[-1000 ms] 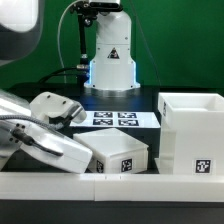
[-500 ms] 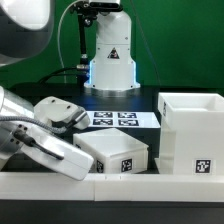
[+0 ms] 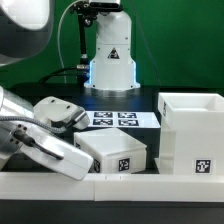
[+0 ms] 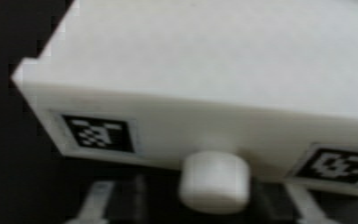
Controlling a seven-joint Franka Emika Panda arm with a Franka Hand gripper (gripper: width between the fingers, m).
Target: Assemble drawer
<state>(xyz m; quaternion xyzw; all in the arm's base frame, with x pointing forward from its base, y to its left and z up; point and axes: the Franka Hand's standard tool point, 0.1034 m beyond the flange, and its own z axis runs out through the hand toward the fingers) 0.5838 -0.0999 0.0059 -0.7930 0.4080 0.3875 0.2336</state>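
Observation:
One drawer tray (image 3: 116, 152) lies on the black table in front of the marker board. In the wrist view its white front face (image 4: 194, 95) fills the picture, with two tags and a small round knob (image 4: 217, 178). My gripper (image 4: 197, 201) stands at that knob, one fingertip (image 4: 98, 198) on each side, with a dark gap between each finger and the knob. The jaws are open and nothing is held. In the exterior view my arm (image 3: 45, 150) reaches in from the left and hides the fingers. The tall casing (image 3: 190, 135) stands upright at the exterior view's right, open at the top.
The marker board (image 3: 115, 118) lies flat behind the tray. The robot base (image 3: 110, 62) stands at the back. A low white rail (image 3: 150, 186) runs along the table's front edge.
My arm has sunk a little. The tray has shifted slightly; the casing has not moved.

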